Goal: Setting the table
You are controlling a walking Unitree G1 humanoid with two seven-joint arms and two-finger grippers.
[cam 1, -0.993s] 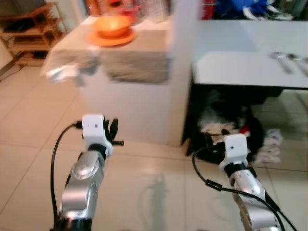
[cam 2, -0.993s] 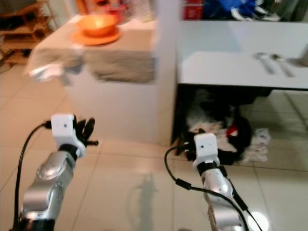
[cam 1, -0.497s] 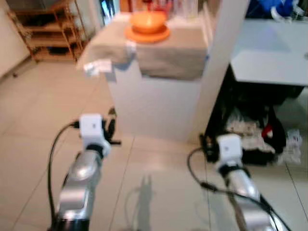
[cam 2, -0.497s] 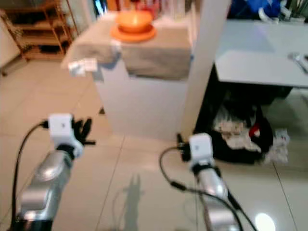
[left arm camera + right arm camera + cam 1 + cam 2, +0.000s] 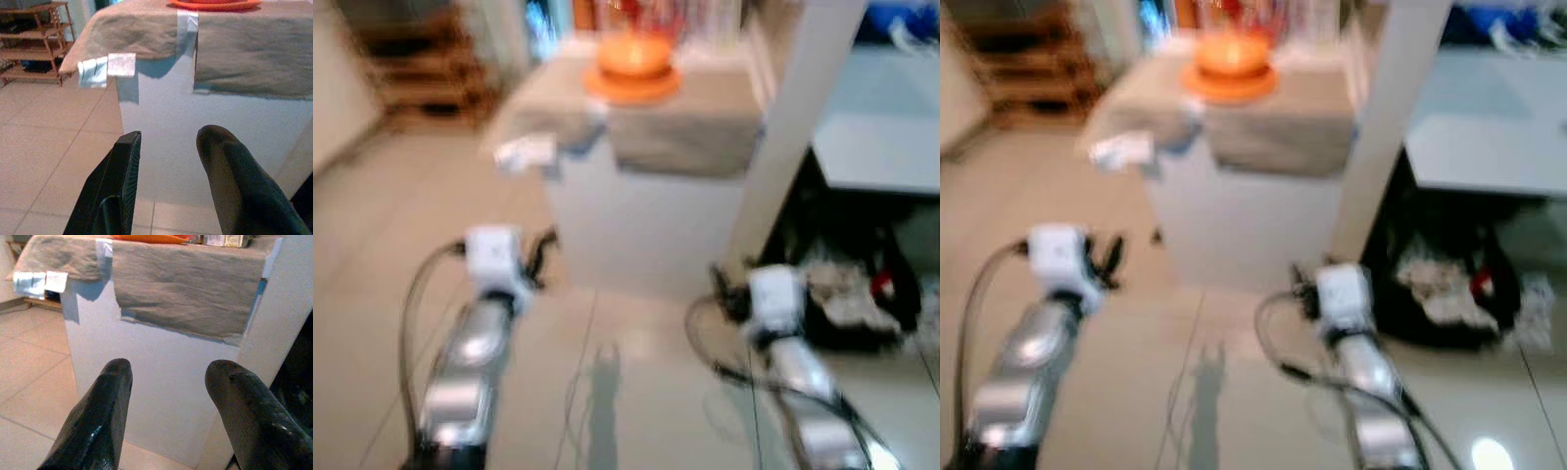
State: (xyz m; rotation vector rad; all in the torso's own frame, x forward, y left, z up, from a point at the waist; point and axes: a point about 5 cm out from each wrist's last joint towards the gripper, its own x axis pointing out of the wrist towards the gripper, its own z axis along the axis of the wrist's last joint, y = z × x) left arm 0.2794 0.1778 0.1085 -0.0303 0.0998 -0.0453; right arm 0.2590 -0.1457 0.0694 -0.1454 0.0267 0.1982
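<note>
- Both grippers, left [image 5: 168, 161] and right [image 5: 168, 396], are spread wide and empty, held in front of the white counter [image 5: 646, 225].
- Orange bowl [image 5: 633, 54] sits on its plate [image 5: 631, 86] up on the cloth [image 5: 705, 127], about level with them.
- Risk imo: head views are blurry, so a reach now could misjudge the edge.
- Fingers could snag the cloth overhang and drag the bowl off.

An orange bowl [image 5: 633, 54] sits upright on an orange plate [image 5: 631, 84] at the top centre of the blurred head view, both resting on a beige cloth [image 5: 690, 122] draped over a white counter [image 5: 646, 230].
</note>
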